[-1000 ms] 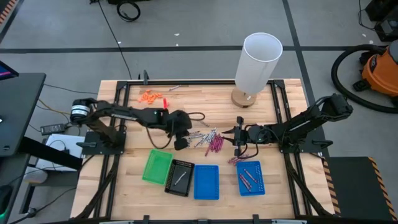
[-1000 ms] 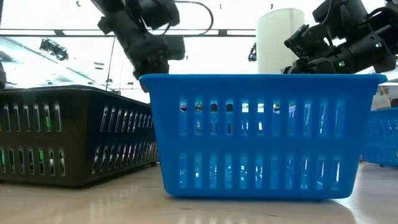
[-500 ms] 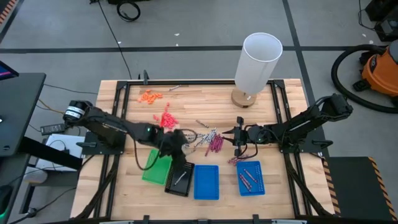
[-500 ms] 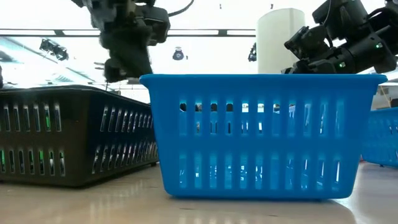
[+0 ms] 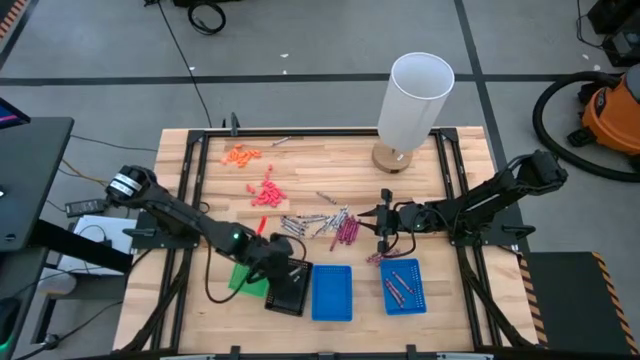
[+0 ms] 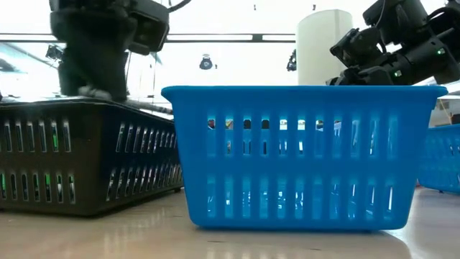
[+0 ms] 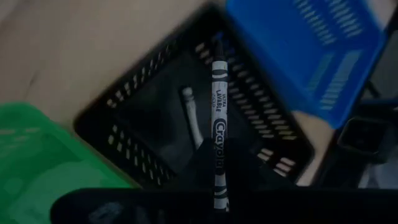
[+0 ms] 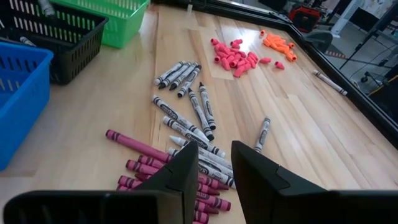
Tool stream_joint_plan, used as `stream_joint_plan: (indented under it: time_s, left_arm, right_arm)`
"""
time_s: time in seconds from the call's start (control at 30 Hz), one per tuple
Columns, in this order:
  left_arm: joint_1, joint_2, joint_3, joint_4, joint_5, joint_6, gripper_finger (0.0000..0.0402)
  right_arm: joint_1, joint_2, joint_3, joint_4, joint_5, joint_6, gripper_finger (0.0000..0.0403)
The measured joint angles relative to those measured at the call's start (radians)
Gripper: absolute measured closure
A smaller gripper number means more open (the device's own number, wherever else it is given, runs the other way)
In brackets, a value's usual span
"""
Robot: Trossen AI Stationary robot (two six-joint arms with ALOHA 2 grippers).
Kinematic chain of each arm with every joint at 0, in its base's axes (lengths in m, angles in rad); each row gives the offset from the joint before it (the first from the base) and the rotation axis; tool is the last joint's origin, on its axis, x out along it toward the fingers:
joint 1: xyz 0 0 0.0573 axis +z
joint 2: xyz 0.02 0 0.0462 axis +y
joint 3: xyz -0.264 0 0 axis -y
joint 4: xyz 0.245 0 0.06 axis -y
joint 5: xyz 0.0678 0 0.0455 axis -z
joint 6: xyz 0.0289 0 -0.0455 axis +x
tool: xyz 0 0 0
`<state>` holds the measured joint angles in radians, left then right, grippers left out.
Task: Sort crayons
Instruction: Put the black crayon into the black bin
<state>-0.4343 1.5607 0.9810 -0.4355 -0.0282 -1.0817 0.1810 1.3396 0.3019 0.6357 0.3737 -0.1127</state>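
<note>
So, high view: your left hand (image 5: 283, 272) sits over the black tray (image 5: 289, 287), between the green tray (image 5: 243, 271) and the empty blue tray (image 5: 332, 292). Right hand (image 5: 381, 226) waits just beside the loose crayon pile (image 5: 325, 225) mid-tabletop; it's the nearer arm for the next pick.

Low view: left hand (image 6: 100, 90) hangs right above the black tray's rim (image 6: 86, 155); the crayon itself isn't readable here.

Left wrist view: hand clenched on a grey crayon (image 7: 218, 134), long axis running straight out from the fingers, tip over the tray interior, one grey crayon (image 7: 193, 115) already inside. Drop looks lined up.

Right wrist view: fingers (image 8: 185, 167) part open, nothing held, grey and maroon crayons (image 8: 186, 134) directly ahead.
</note>
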Motion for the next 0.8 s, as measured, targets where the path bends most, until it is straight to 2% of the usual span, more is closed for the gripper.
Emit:
stream_joint_plan:
  time_s: [0.13, 0.33, 0.43, 0.8]
  left_arm:
    - [-0.011, 0.035, -0.001, 0.002, -0.001, 0.001, 0.0365]
    - [0.000, 0.022, -0.001, 0.015, 0.030, 0.034, 0.0280]
    - [0.038, -0.007, 0.016, 0.029, 0.029, 0.094, 0.0256]
    - [0.244, -0.017, 0.045, -0.132, 0.003, 0.409, 0.0260]
  right_arm:
    - [0.000, 0.000, 0.000, 0.005, 0.000, 0.000, 0.0298]
    - [0.000, 0.000, 0.000, 0.006, 0.000, -0.002, 0.0298]
    - [0.000, 0.000, 0.000, 0.006, 0.000, -0.003, 0.0298]
    - [0.000, 0.000, 0.000, -0.001, 0.000, -0.003, 0.0298]
